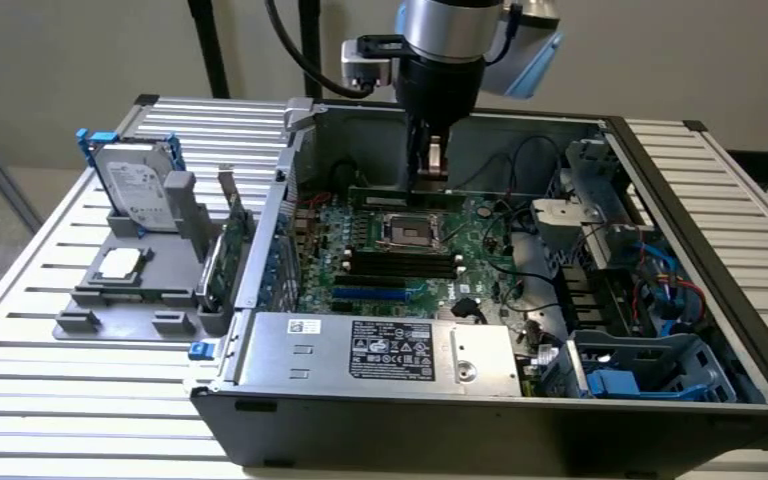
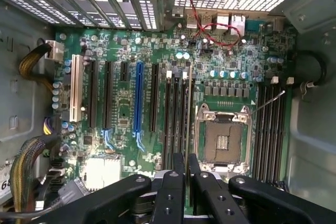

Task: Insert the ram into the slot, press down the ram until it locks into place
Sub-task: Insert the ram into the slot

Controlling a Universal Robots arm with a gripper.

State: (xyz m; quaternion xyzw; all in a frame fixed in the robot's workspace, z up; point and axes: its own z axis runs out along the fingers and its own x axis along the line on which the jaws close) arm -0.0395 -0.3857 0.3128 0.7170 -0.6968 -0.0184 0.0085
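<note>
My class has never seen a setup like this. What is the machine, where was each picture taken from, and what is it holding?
A robot arm hangs over an open computer case on a slatted table. One picture is from a camera off to the side; the other looks down from the arm's wrist onto the motherboard. The gripper holds the ram, a green memory stick, above the board. The black slots beside the processor socket look empty. A grey tray with a hard drive stands beside the case.

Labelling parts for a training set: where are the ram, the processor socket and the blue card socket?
ram (image 1: 384, 197), exterior view, green face.
processor socket (image 2: 223, 142), wrist view, central pin field.
blue card socket (image 2: 138, 98), wrist view, mid-length.
</note>
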